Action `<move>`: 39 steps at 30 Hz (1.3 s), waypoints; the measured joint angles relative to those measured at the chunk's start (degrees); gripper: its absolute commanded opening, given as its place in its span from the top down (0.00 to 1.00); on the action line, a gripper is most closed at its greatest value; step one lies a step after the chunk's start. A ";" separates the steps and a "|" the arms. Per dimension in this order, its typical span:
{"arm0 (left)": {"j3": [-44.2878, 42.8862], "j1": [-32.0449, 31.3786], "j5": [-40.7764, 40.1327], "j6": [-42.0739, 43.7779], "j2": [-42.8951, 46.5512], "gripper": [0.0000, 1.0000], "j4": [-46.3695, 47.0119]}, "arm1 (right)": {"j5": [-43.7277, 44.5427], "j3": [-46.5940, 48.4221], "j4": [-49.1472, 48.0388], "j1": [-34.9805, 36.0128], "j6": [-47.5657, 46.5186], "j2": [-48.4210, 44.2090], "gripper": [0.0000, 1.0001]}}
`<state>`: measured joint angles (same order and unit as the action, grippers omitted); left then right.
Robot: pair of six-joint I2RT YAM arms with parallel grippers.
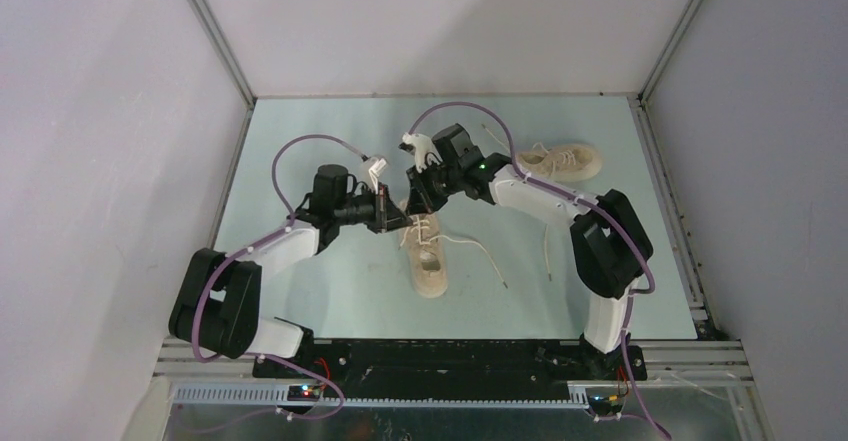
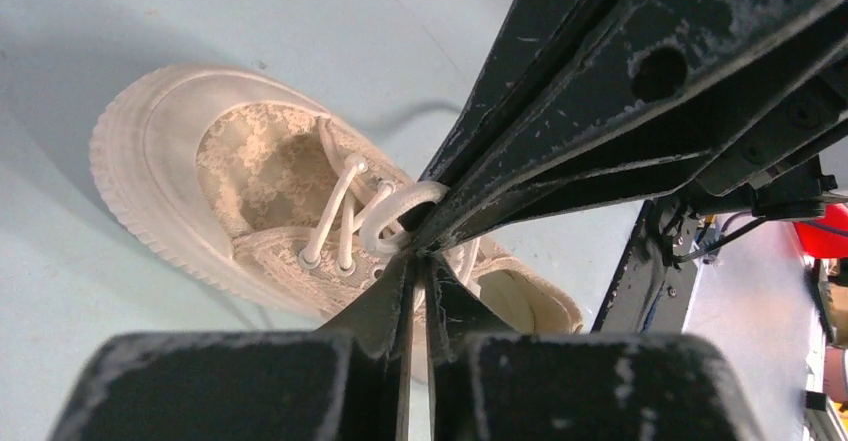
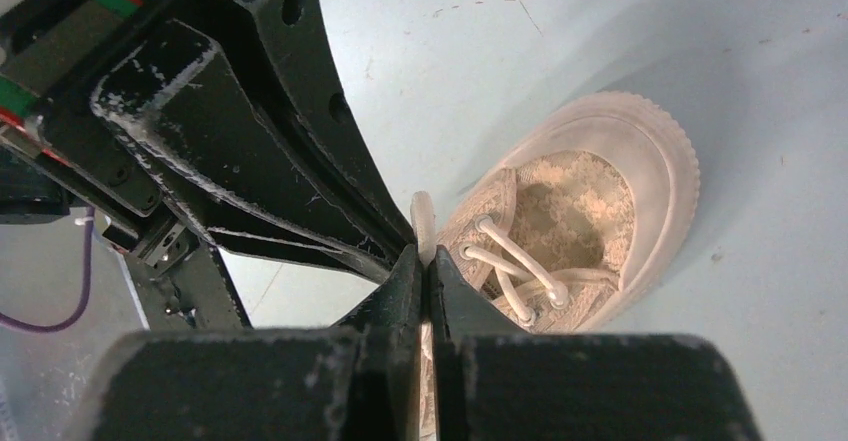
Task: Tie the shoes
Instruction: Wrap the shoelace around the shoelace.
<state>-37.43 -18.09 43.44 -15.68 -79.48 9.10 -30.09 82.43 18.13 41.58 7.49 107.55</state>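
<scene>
left claw and right claw are each pressed together, tips meeting, pinching the lace above the near shoe at mid-table. no bow looks formed yet, and the lace ends trail loose. the second shoe, far right, seems untied too. pale blue-green table, plain white walls.

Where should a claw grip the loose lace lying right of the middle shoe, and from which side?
Near its free end, from straight above, pinching across its line. The loose lace lies flat on the table, stretched away from the middle shoe, with nothing over it, so that approach looks unblocked.
</scene>
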 measured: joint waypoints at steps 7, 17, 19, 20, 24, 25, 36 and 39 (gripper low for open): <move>0.00 -0.39 0.28 -0.76 -0.02 1.00 0.48 | -0.11 -1.09 -0.11 -1.73 2.47 -0.94 0.88; 0.00 -0.92 -0.22 1.03 -0.02 1.00 -3.61 | -1.60 -1.14 -0.09 -3.61 2.67 -0.94 0.84; 0.00 -0.96 -0.37 1.27 -0.02 1.00 -4.17 | -2.01 -1.14 -0.09 -3.61 2.67 -0.94 0.90; 0.00 -1.01 -0.52 1.49 -0.02 1.00 -4.55 | -2.25 -1.14 -0.11 -3.61 2.64 -0.94 0.91; 0.00 -1.07 -1.20 2.56 -0.02 1.00 -6.05 | -2.89 -1.14 -0.09 -3.65 2.64 -0.94 0.79; -0.02 -1.07 -1.36 2.82 0.02 1.00 -6.49 | -2.97 -1.14 -0.07 -3.69 2.71 -0.94 0.71; -0.02 -1.09 -2.78 5.81 0.83 1.00 -9.16 | -4.61 -1.33 2.36 -4.46 1.51 -0.94 0.63; -0.02 -1.09 -2.80 5.95 0.83 1.00 -9.31 | -4.83 -1.79 3.72 -4.59 1.09 -0.94 0.70</move>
<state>-37.45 -19.18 40.64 -9.74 -78.65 -0.21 -34.92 80.64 21.85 36.99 8.58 106.61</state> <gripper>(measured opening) 0.005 0.369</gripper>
